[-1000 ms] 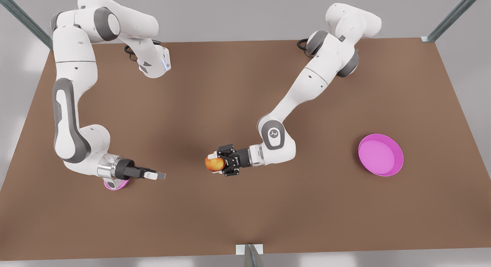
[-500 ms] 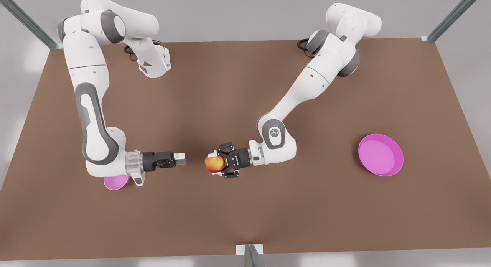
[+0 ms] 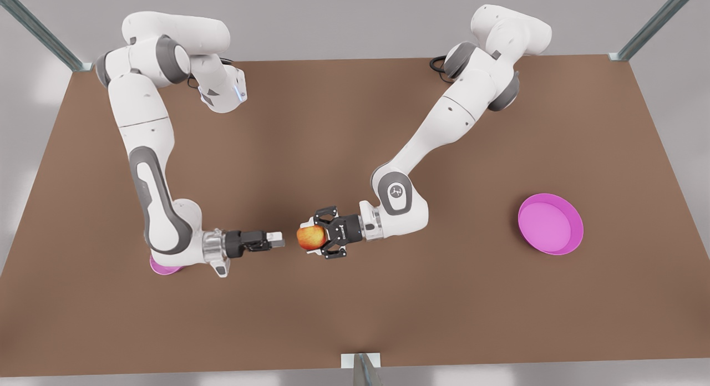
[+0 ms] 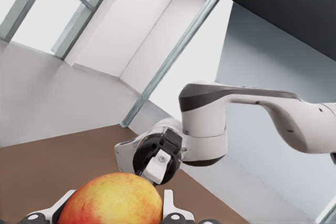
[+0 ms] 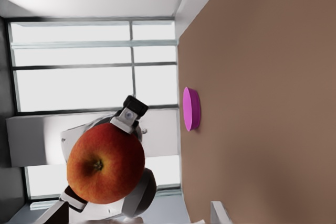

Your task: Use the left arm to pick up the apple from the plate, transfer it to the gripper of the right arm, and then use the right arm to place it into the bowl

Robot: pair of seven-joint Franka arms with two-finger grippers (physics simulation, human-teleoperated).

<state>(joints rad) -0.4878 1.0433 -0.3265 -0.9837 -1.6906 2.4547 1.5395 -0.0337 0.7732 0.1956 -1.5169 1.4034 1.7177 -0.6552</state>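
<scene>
Apple (image 3: 310,237) sat clamped in your left gripper (image 3: 317,239) at mid-frame above the bench (image 3: 355,125), directly facing your right gripper (image 3: 279,240), just apart at the apple's right, whose jaws' spread you couldn't tell.

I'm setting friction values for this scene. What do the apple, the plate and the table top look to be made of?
The apple, held in the left gripper, looks like waxy fruit skin, red-orange with a yellow patch and a soft sheen. The plate looks like smooth plastic or glazed ceramic: uniform magenta, no pattern; which one is unclear. The table top is flat matte brown, without grain, perhaps laminate or painted board.
</scene>
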